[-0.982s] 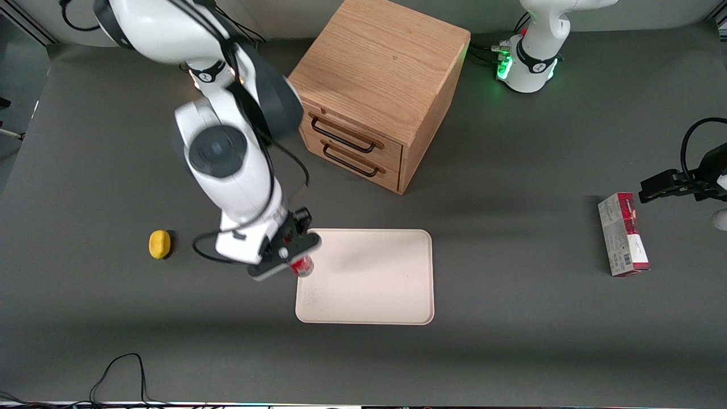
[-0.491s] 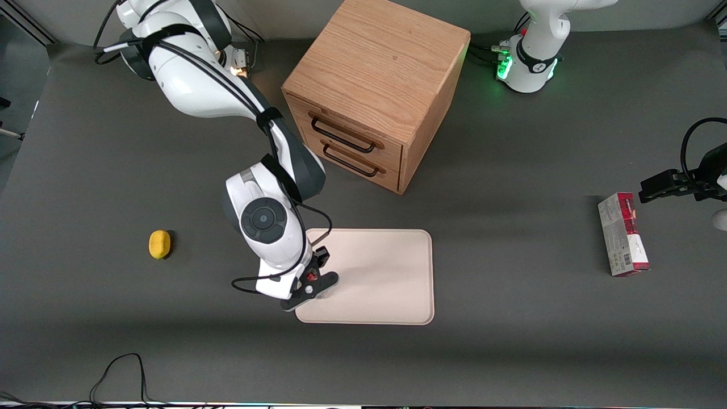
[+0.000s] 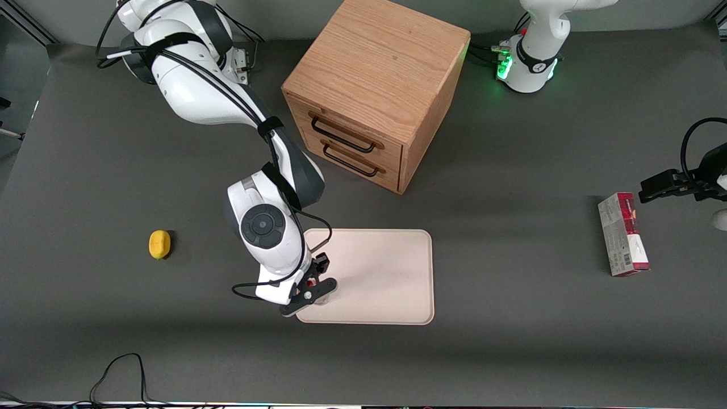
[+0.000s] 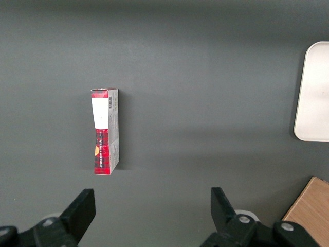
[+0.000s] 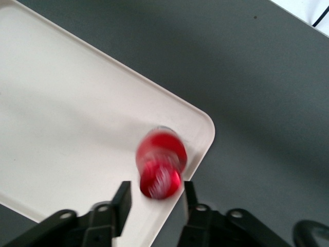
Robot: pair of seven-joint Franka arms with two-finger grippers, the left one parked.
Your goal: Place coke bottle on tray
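Observation:
The coke bottle, red cap and red label, stands upright on the cream-white tray, close to the tray's corner nearest the front camera at the working arm's end. In the front view only a bit of red shows under the hand. My right gripper hangs straight above it. In the right wrist view the gripper straddles the cap, and the black fingers stand a little apart from it on both sides. The tray fills much of that view.
A wooden two-drawer cabinet stands farther from the camera than the tray. A small yellow rounded object lies toward the working arm's end. A red and grey carton lies toward the parked arm's end, also in the left wrist view.
My gripper carried the bottle from the tray's edge at the working arm's end, to the tray's near corner. It has sunk a good way, and the fingers now stand off the bottle.

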